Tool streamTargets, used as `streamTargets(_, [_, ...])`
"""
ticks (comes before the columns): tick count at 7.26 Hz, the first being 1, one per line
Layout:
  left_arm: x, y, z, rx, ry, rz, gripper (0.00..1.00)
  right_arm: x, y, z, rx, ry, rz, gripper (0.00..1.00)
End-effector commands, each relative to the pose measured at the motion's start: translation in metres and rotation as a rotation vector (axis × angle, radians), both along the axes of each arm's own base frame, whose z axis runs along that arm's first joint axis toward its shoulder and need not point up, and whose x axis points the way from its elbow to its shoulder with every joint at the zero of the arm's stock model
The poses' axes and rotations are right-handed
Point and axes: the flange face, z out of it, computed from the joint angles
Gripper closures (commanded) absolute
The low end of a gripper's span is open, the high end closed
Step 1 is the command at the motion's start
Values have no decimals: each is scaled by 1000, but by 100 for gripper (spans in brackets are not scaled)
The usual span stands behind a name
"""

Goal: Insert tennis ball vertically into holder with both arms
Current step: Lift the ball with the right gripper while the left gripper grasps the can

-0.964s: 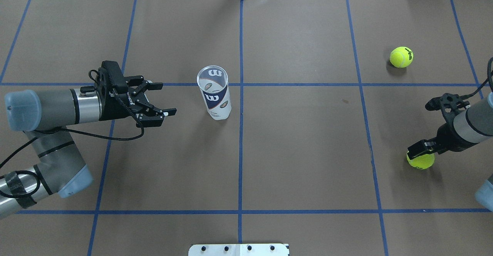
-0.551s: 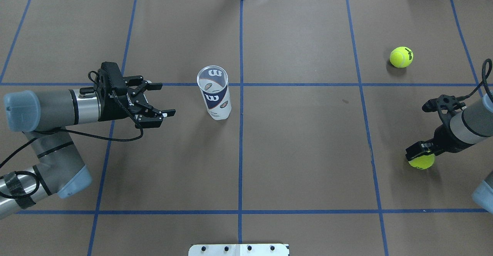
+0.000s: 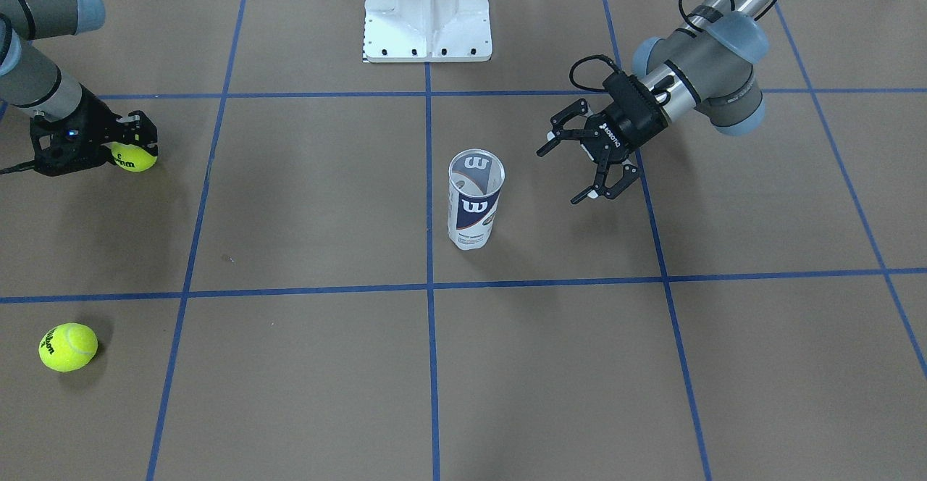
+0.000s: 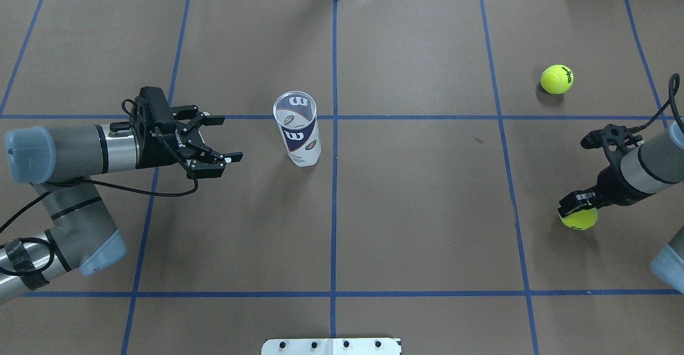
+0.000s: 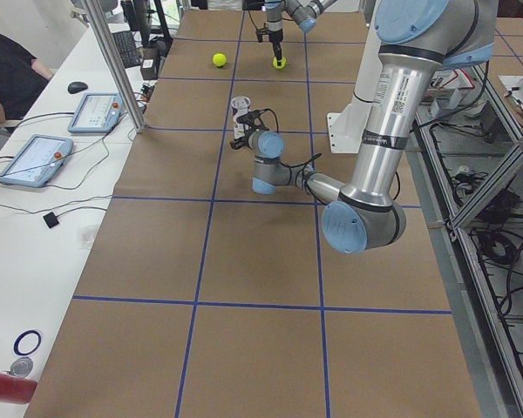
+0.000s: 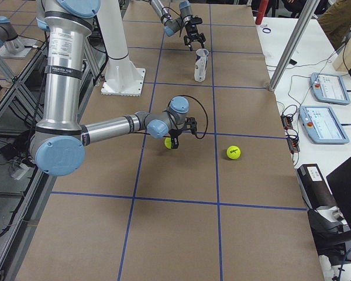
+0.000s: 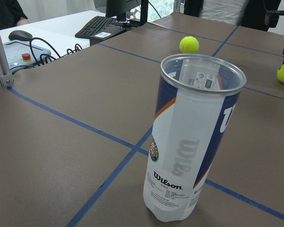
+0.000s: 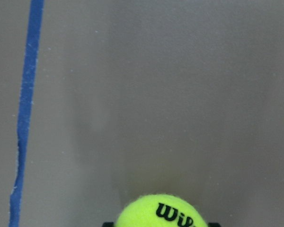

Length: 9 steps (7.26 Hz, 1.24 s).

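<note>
The holder [image 4: 297, 130], a clear Wilson can with a navy-and-white label, stands upright and open-topped near the table's middle, and looks empty in the left wrist view [image 7: 194, 151]. My left gripper [image 4: 227, 138] is slanted downward to its left, open, a short gap from the can [image 3: 474, 202]. My right gripper [image 4: 576, 209] points down at the table's right side, shut on a yellow tennis ball [image 4: 580, 220], which fills the bottom of the right wrist view [image 8: 163, 213]. The ball seems just clear of the paper. A second tennis ball [image 4: 557, 79] rests on the table farther back.
The white pedestal base [image 3: 427, 10] sits at the robot's edge of the table. Blue tape lines [image 4: 334, 184] grid the brown paper. Tablets, a keyboard and cables lie on the operators' bench [image 5: 35, 157], beside a metal post [image 5: 113, 61].
My right gripper has moved slightly toward the table's middle with the ball in it. The left gripper has barely moved and stays open.
</note>
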Motion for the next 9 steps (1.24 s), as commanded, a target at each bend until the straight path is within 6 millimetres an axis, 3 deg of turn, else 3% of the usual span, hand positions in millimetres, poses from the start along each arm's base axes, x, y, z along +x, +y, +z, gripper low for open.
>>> streamTargets(1, [4, -2, 4, -7, -10, 2, 1, 49, -26, -34, -13, -105, 73, 100])
streamTargets(3, [32, 16, 6, -13, -18, 52, 1, 70, -55, -61, 17, -155, 128, 100])
streamTargets(5, [60, 16, -3, 12, -26, 72, 1, 79, -78, -95, 66, -207, 150, 100])
streamTargets(9, [113, -8, -17, 29, -54, 49, 1, 71, -99, -132, 121, -244, 151, 100])
